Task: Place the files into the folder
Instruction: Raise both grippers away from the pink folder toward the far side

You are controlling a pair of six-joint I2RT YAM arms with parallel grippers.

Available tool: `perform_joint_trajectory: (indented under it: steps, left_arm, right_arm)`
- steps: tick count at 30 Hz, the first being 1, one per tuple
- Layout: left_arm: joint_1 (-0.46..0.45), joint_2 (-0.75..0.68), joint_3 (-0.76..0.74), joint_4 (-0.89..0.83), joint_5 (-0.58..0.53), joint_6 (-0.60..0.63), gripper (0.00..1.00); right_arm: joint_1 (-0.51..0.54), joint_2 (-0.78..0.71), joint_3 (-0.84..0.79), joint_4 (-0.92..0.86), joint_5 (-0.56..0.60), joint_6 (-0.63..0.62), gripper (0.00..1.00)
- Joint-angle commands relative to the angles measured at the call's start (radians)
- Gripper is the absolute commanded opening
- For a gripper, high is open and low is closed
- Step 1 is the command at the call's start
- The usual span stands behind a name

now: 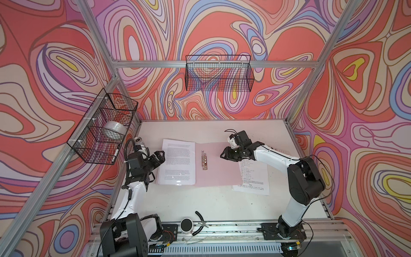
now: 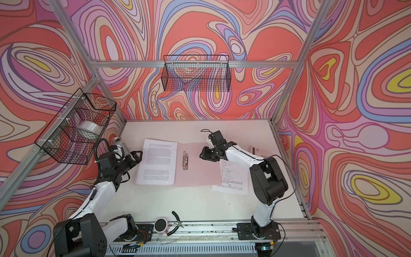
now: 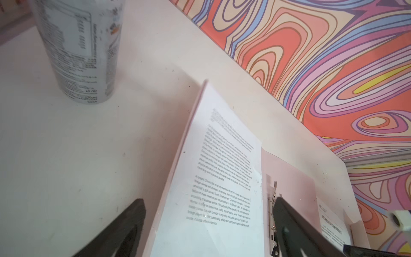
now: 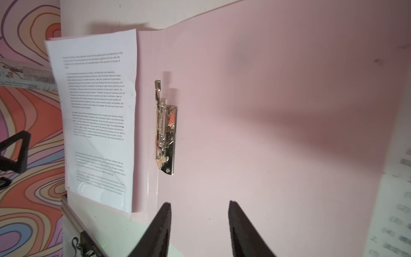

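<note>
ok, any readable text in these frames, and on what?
White printed sheet on pale pink paper folder: "At present, China is the most representative from Sino-foreign joint ventures"; rest blurred.
Second white sheet at the folder's right edge: too small to read.
Silver drink can: label blurred.

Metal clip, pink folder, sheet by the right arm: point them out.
metal clip [image 4: 166,133]: right wrist view, middle of its plate.
pink folder [image 1: 220,171]: a top view, bare leaf beside the clip.
sheet by the right arm [image 1: 253,178]: a top view, its printed middle.

swirling coral-and-lilac walls [image 1: 222,33], aluminium frame [image 1: 155,64], black wire basket [image 1: 219,75] hung at the back, white tabletop [image 1: 211,204]
</note>
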Motion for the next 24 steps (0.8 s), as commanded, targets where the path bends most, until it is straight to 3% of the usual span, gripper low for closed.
perform_joint_trajectory:
  steps: [1, 4, 6, 10, 13, 18, 24]
  left_arm:
    - [-0.052, -0.100, 0.027, -0.076, -0.107, -0.005, 0.97]
    - [-0.133, -0.172, 0.067, -0.177, -0.233, 0.014, 0.98]
    - [-0.175, -0.202, 0.099, -0.210, -0.235, -0.015, 0.97]
    - [-0.414, -0.143, 0.237, -0.228, -0.332, -0.016, 0.95]
    - [-0.546, 0.019, 0.378, -0.211, -0.323, 0.000, 0.95]
    - [-0.718, 0.405, 0.660, -0.130, -0.236, 0.026, 0.95]
    - [-0.790, 0.789, 0.997, -0.108, -0.094, -0.014, 0.94]
  right_arm:
    - [-0.001, -0.030, -0.060, -0.031, 0.104, -0.041, 0.41]
    - [-0.009, -0.056, -0.088, -0.021, 0.095, -0.029, 0.37]
    - [-0.031, -0.091, -0.105, -0.001, 0.057, -0.008, 0.37]
    - [-0.052, -0.108, -0.067, -0.037, 0.064, -0.025, 0.39]
    - [-0.068, -0.135, -0.077, -0.015, 0.051, -0.009, 0.39]
    - [-0.096, -0.203, -0.105, -0.035, 0.099, -0.021, 0.40]
    - [-0.100, -0.273, -0.153, -0.065, 0.159, -0.022, 0.42]
